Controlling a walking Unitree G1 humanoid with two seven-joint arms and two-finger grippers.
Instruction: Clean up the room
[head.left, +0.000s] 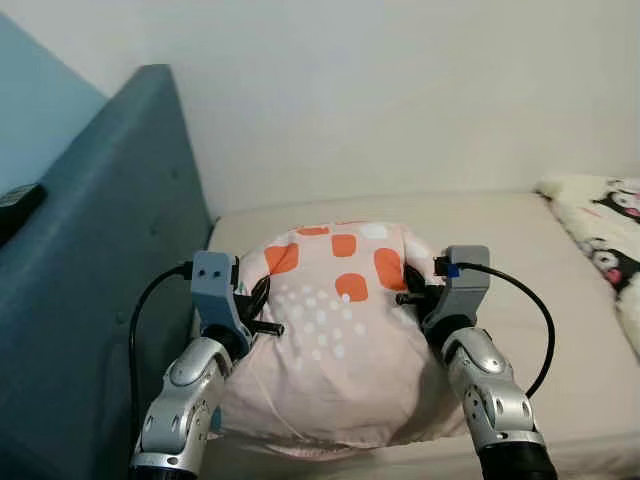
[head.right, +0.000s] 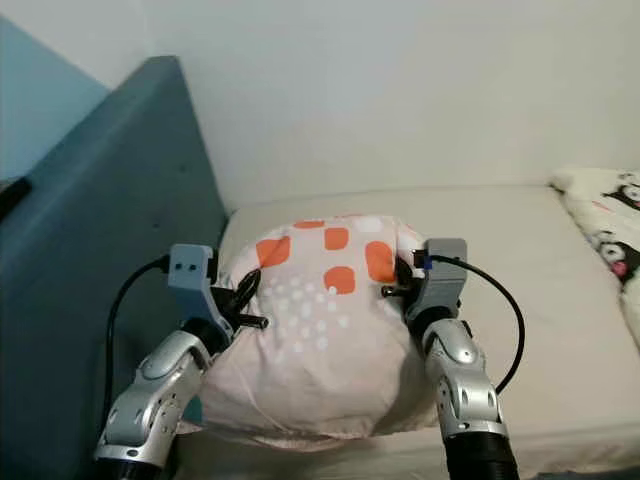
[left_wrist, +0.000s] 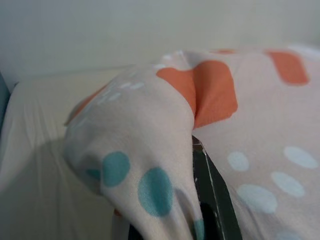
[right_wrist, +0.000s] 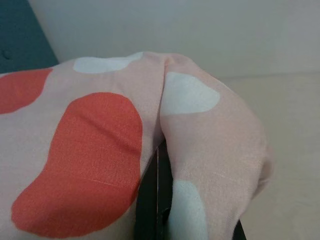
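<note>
The left tool (head.left: 262, 318) and right tool (head.left: 408, 293) each pinch a side fold of the pillow (head.left: 335, 330). Gripping both sides keeps it level over the bed (head.left: 520, 260), likely for placing it by the headboard (head.left: 110, 250).

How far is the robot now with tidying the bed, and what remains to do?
Done: the beige mattress looks mostly bare. In hand: the pink pillow with orange patches is gripped from both sides, the left gripper and the right gripper each pinching a fold of its cover, near the blue headboard. Left: the pillow is not yet released, and the patterned bedding lies bunched at the bed's right edge.
</note>
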